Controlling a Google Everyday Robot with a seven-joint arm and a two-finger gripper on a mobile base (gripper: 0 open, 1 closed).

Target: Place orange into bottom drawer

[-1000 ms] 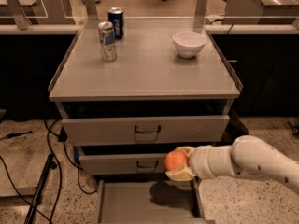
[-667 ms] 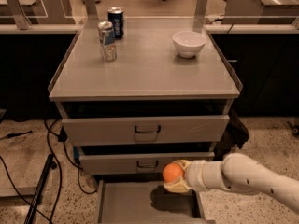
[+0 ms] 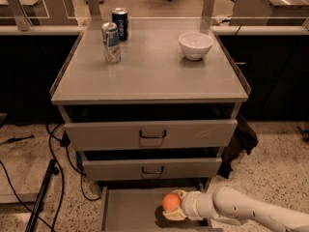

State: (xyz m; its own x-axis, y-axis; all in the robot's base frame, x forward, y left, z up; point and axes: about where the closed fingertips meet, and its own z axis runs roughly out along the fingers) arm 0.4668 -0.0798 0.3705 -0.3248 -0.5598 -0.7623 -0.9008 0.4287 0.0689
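Down over the open bottom drawer (image 3: 129,210), the gripper (image 3: 175,208) has its fingers clamped around the orange (image 3: 171,201), low above the grey floor - so the carrying looks basically done, just letting go and backing out right.

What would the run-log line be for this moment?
gripper: shut on orange | location: low over open bottom drawer, right half | orange: not yet released
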